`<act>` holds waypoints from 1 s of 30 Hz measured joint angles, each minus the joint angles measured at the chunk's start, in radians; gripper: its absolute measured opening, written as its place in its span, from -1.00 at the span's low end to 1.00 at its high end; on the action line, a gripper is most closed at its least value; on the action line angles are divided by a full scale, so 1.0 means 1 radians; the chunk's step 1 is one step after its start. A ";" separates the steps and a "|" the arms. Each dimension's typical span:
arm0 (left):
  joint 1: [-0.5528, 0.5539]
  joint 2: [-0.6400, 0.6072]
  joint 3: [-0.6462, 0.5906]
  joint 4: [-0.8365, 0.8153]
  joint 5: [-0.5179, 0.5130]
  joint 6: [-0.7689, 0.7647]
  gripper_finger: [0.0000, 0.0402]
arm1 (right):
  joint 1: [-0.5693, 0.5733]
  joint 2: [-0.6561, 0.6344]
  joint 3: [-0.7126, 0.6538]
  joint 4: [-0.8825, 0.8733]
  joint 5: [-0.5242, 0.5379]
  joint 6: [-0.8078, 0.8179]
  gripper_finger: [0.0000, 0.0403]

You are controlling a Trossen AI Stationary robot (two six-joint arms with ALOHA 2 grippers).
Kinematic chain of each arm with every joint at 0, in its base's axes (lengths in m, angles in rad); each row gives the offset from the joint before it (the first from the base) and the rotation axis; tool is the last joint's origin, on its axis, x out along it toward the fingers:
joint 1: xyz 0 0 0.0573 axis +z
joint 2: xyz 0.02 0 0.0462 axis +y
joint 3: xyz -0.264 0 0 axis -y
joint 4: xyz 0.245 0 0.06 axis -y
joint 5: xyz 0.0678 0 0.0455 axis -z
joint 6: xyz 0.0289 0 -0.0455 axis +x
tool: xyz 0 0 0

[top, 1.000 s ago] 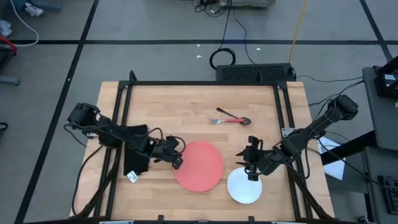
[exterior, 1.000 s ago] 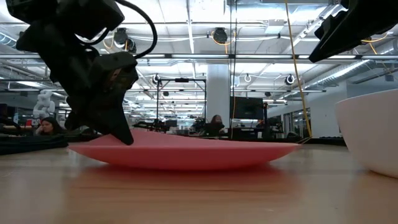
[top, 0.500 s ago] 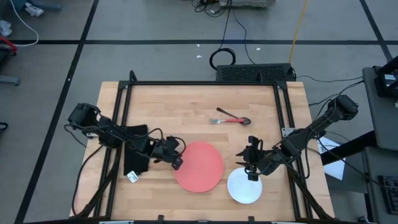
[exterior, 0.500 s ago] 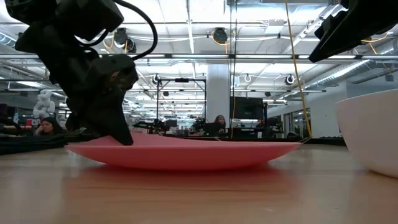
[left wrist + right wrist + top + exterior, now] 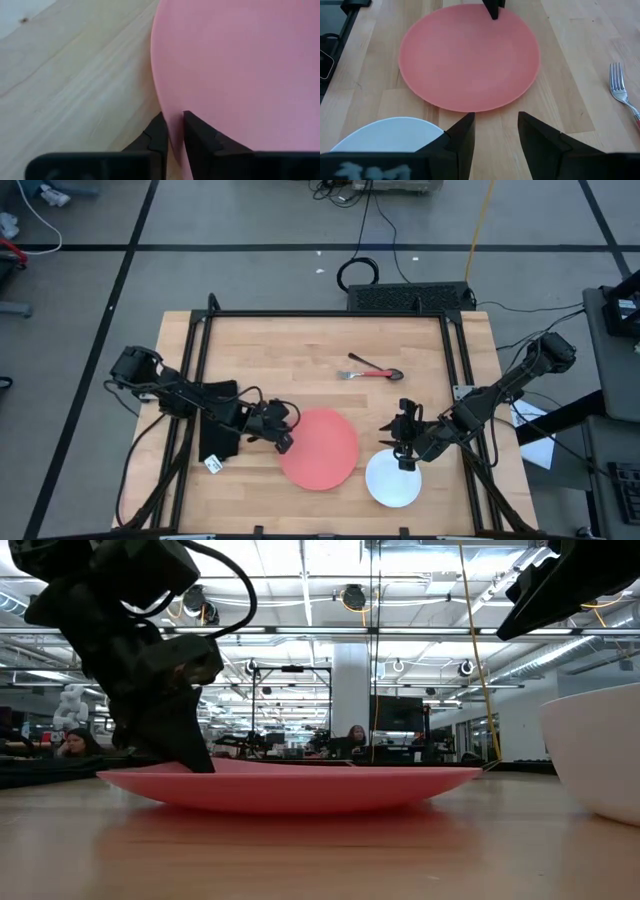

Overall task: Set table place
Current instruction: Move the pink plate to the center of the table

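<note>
— Fingers (image 5: 199, 145) on your left arm?
— Straddling the round pink plate's (image 5: 320, 447) rim on the light-wood counter (image 5: 300, 350), barely parted. Right fingers (image 5: 540, 139) open, empty, over the white bowl (image 5: 392, 478). Red-handled fork (image 5: 372, 369) remains unplaced.

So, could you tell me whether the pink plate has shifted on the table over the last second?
Yes, slightly. In the high view the pink plate lies a little farther left, away from the white bowl, with the left gripper at its rim.
</note>
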 joint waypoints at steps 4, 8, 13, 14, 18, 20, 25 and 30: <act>0.000 0.001 -0.001 0.017 -0.005 0.026 -0.67 | 0.000 0.000 0.000 0.000 0.000 0.000 -0.30; 0.000 0.001 -0.001 0.018 -0.008 0.040 -0.59 | 0.000 0.000 0.000 0.000 0.000 0.000 -0.30; 0.000 0.002 -0.001 0.017 -0.019 0.050 -0.52 | 0.000 0.000 0.000 0.000 0.000 0.000 -0.30; 0.000 0.002 -0.002 0.016 -0.019 0.051 -0.50 | 0.000 0.000 0.000 0.000 0.000 0.000 -0.30; 0.000 0.002 -0.002 0.016 -0.020 0.060 -0.44 | 0.000 0.000 0.000 0.000 0.000 0.000 -0.30; 0.000 0.002 -0.002 0.016 -0.020 0.060 -0.41 | 0.000 0.000 0.000 0.000 0.000 0.000 -0.30; 0.000 0.002 -0.002 0.022 -0.020 0.067 -0.38 | 0.000 0.000 0.000 0.000 0.000 0.000 -0.30; 0.000 0.002 -0.002 0.040 -0.020 0.096 -0.38 | 0.000 0.000 0.000 0.000 0.000 0.000 -0.30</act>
